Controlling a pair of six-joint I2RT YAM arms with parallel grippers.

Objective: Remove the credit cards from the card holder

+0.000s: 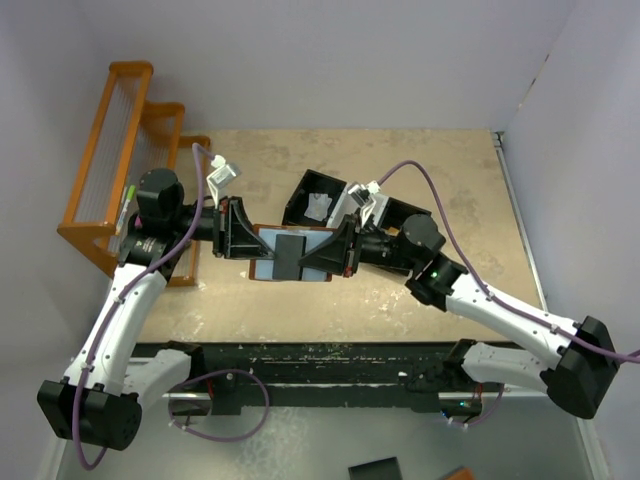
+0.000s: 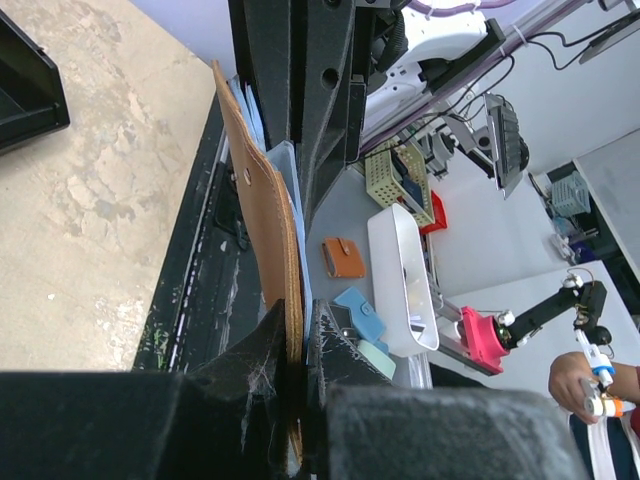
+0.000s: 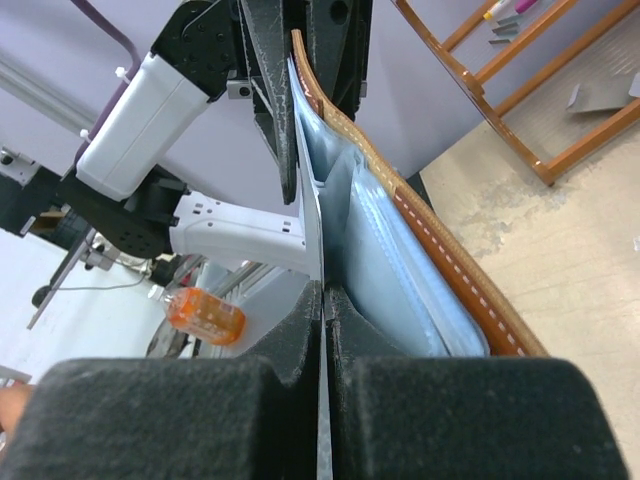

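The card holder [image 1: 316,239] hangs open above the table between both arms, brown leather outside and pale blue lining facing up. My left gripper [image 1: 248,242] is shut on its left edge; in the left wrist view the leather [image 2: 252,205] stands edge-on, pinched between the fingertips [image 2: 325,335]. A dark credit card [image 1: 290,257] lies across the lining. My right gripper [image 1: 337,250] is shut on that card's right end; the right wrist view shows the thin card [image 3: 310,215] edge-on between the closed pads [image 3: 345,310], beside the blue pocket and brown cover [image 3: 450,270].
A black tray [image 1: 300,205] with a white paper scrap [image 1: 318,207] sits just behind the card holder. An orange wire rack [image 1: 125,150] stands at the far left. The table's black front rail [image 1: 300,360] runs below the arms.
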